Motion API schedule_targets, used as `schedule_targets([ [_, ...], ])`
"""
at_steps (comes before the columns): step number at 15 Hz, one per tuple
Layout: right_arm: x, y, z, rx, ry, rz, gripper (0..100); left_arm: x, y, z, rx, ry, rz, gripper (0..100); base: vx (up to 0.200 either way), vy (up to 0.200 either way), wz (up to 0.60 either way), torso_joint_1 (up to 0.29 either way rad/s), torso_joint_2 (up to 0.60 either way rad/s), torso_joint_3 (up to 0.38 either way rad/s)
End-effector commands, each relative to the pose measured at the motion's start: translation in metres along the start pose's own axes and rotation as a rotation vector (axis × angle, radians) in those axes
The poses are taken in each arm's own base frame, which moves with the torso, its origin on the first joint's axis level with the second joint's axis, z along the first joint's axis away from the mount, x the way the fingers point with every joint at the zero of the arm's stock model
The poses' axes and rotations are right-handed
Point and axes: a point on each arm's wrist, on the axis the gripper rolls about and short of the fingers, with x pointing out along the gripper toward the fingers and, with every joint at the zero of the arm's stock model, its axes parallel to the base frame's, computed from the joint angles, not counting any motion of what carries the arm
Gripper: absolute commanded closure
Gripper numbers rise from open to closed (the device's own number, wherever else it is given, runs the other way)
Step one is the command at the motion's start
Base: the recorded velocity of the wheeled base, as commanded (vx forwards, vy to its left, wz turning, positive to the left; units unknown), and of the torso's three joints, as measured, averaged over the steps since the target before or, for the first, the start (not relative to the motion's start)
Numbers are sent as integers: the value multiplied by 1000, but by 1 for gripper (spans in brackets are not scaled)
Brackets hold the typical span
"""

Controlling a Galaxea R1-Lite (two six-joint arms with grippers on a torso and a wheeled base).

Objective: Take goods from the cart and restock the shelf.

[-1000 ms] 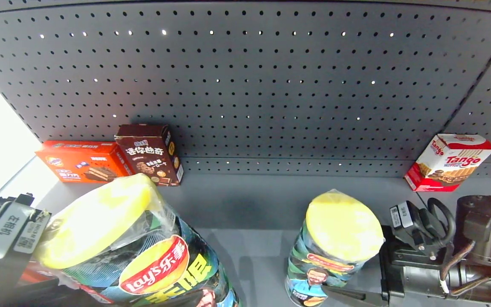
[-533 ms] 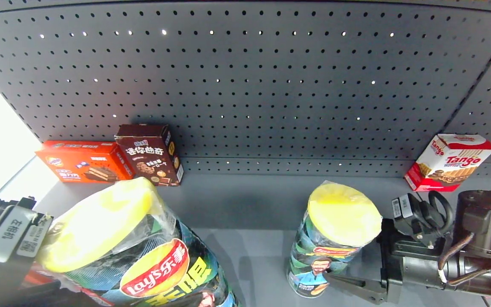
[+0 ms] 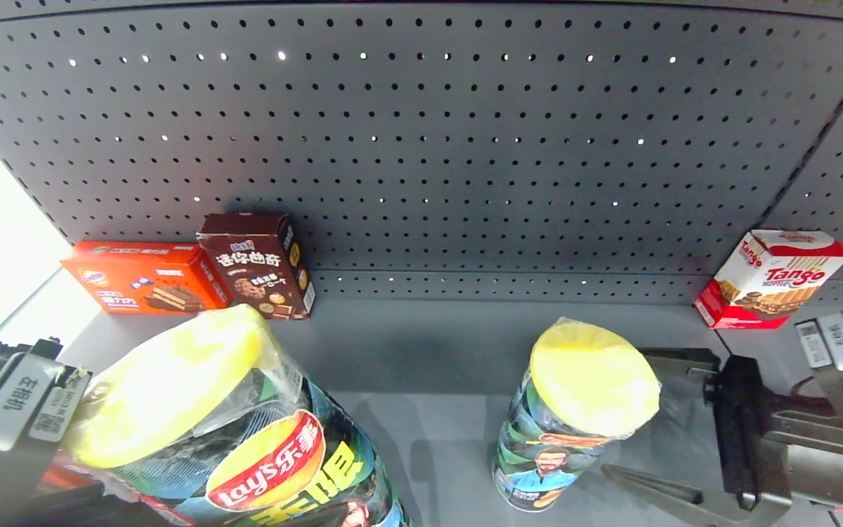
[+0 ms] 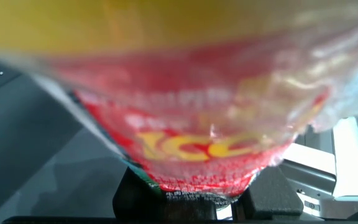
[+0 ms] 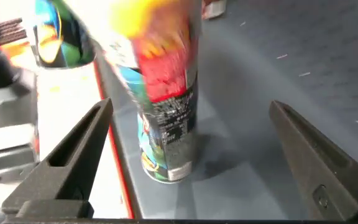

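A chip can with a yellow lid (image 3: 575,424) stands upright on the grey shelf (image 3: 421,351), right of the middle. My right gripper (image 3: 661,424) is open just to the can's right, its fingers apart from the can. In the right wrist view that can (image 5: 166,118) stands beyond the two spread fingers (image 5: 73,162). A second, plastic-wrapped chip can (image 3: 246,439) hangs tilted at the lower left of the head view, with my left gripper shut on it. This held can (image 4: 197,124) sits very close to the left wrist camera and hides the fingers.
An orange box (image 3: 143,278) and a brown cookie box (image 3: 260,263) stand at the shelf's back left. A red-and-white wafer box (image 3: 773,278) leans at the back right. The pegboard wall (image 3: 421,146) closes the back. Bare shelf lies between the two cans.
My right gripper has drawn back to the right from the standing can. The can stays upright on the shelf. The left arm with its can has barely moved.
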Motion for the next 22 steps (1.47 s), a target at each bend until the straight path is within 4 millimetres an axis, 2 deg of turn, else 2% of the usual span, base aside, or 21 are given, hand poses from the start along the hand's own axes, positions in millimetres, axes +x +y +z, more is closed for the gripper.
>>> schedule_targets([
  [1,-32,15,27,-64,-78,-94,0,0,0,0,0,0,0,100,0,0,0,0,0,0],
  [3,-52,22,41,-64,-125,-188,0,0,0,0,0,0,0,100,0,0,0,0,0,0],
  [5,-74,25,56,-89,-175,-369,0,-1,0,0,1,-2,2,100,0,0,0,0,0,0],
  [7,-102,40,60,-107,-199,-532,0,0,0,3,7,-11,3,100,0,0,0,0,0,0],
  [9,-123,60,54,-96,-172,-621,0,0,0,4,10,-17,3,100,0,0,0,0,0,0],
  [10,-136,77,47,-79,-140,-665,0,1,1,6,15,-23,5,100,0,0,0,0,0,0],
  [12,-159,115,15,11,-57,-708,0,3,2,11,24,-38,10,100,0,0,0,0,0,0],
  [14,-171,137,-11,94,-46,-757,0,2,2,11,24,-38,13,100,0,0,0,0,0,0],
  [15,-171,137,-11,98,-45,-760,0,2,2,11,24,-38,15,100,0,0,0,0,0,0],
  [16,-169,135,-27,175,-9,-870,0,2,1,10,22,-34,30,100,0,0,0,0,0,0],
  [20,-160,131,-76,242,113,-1010,0,4,-1,10,27,-30,45,100,0,0,0,0,0,0],
  [22,-159,130,-74,240,76,-1017,0,3,-1,8,25,-26,65,100,0,0,0,0,0,0],
])
